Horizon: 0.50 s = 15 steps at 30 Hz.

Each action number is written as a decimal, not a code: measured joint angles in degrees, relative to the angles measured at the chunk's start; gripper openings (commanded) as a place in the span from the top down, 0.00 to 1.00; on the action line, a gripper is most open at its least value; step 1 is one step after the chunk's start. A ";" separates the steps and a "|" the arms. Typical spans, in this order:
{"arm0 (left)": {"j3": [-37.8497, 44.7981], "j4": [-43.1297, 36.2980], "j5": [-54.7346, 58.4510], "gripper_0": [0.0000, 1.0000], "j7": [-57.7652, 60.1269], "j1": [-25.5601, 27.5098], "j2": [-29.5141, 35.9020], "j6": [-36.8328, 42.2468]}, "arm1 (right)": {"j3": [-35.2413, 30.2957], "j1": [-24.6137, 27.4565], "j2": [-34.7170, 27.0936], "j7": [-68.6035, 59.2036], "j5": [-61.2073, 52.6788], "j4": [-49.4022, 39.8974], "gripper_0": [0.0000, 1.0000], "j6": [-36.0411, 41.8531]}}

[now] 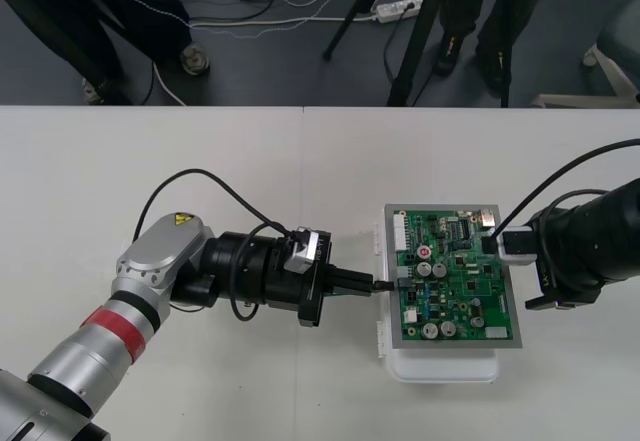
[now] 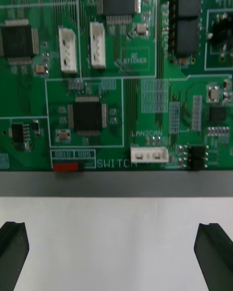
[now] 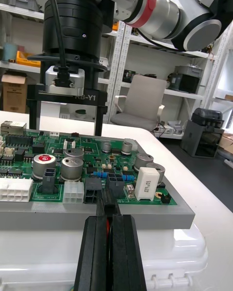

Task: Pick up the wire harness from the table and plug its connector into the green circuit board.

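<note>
- Currently, in the front view, the left gripper [image 1: 372, 285] lies low over the counter [image 1: 200, 151]. It sits at 9 o'clock of the green circuit board [image 1: 455, 276], with its tips right against the board's edge. The board rests on a white base [image 1: 440, 368].
- The right gripper [image 1: 512, 261] hovers at 3 o'clock of the board, over its opposite edge.
- In the right wrist view, its 2 fingers [image 2: 13, 254] stand spread wide with nothing between them. The board's chips and white headers lie just ahead of them.
- In the left wrist view, the 2 fingers [image 3: 126, 252] are pressed together on the wire harness [image 3: 106, 225]. A red wire [image 3: 106, 220] shows in the slit between them.
- The small black plug [image 3: 104, 204] pokes out ahead of the tips. It meets the board's near edge by a black socket [image 3: 93, 194].
- I cannot tell whether the plug is seated or merely touching.
- My reading is that pick-up is done and insertion is in hand.
- The next move likely calls for a short, straight push toward 3 o'clock. The plug must stay square to the socket, and the grip firm enough that the thin wires do not buckle.
</note>
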 measured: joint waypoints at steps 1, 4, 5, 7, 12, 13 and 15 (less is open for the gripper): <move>-0.02 0.00 0.00 1.00 0.00 0.00 0.00 0.14 | 0.16 0.00 0.09 0.00 0.10 -0.10 0.00 0.00; -0.03 0.00 0.00 1.00 0.00 0.00 0.00 0.54 | 0.70 0.00 0.39 0.00 0.49 -0.35 0.00 0.00; -0.03 0.00 0.00 1.00 0.00 0.00 0.00 0.70 | 0.85 0.00 0.50 0.00 0.61 -0.40 0.00 0.00; -0.05 0.00 0.00 1.00 0.00 0.00 0.00 0.97 | 1.11 -0.01 0.67 0.00 0.73 -0.47 0.00 0.00; -0.07 0.00 0.00 1.00 -0.01 -0.01 -0.01 1.37 | 1.66 -0.01 1.01 0.00 1.04 -0.57 0.00 0.00; -0.07 0.00 0.00 1.00 -0.01 -0.01 -0.01 1.45 | 1.74 -0.01 1.09 0.00 1.09 -0.57 0.00 0.00; -0.07 0.00 0.00 1.00 -0.01 -0.01 -0.01 1.55 | 1.79 -0.01 1.28 0.00 1.18 -0.58 0.00 0.00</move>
